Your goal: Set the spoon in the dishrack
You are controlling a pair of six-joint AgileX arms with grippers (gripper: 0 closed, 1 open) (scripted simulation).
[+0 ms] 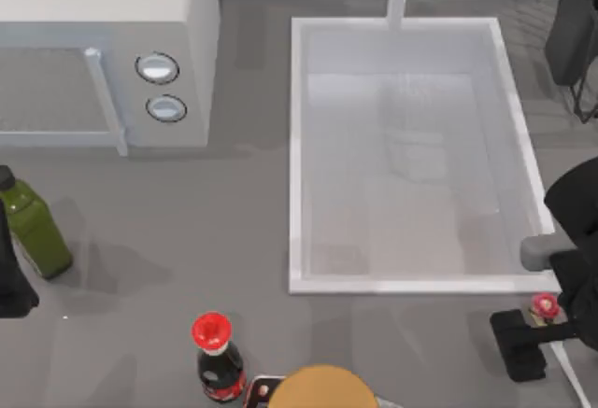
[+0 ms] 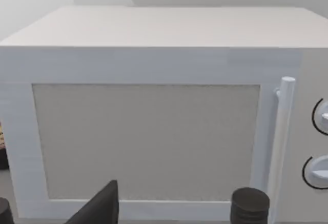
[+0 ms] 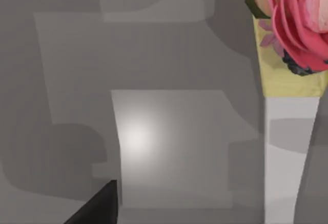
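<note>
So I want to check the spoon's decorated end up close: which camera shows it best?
The right wrist view: the spoon looms large there, pink flower end, yellow neck and white handle plain. The top view shows it small beside the right end effector. The left wrist view faces the microwave.

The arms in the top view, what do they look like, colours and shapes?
Both are matte black. The right arm is a bulky rounded shape with a grey cylindrical piece on its side, ending in a blocky black right gripper. The left arm is a plain black form at the table's left edge. No cables or markings are visible.
</note>
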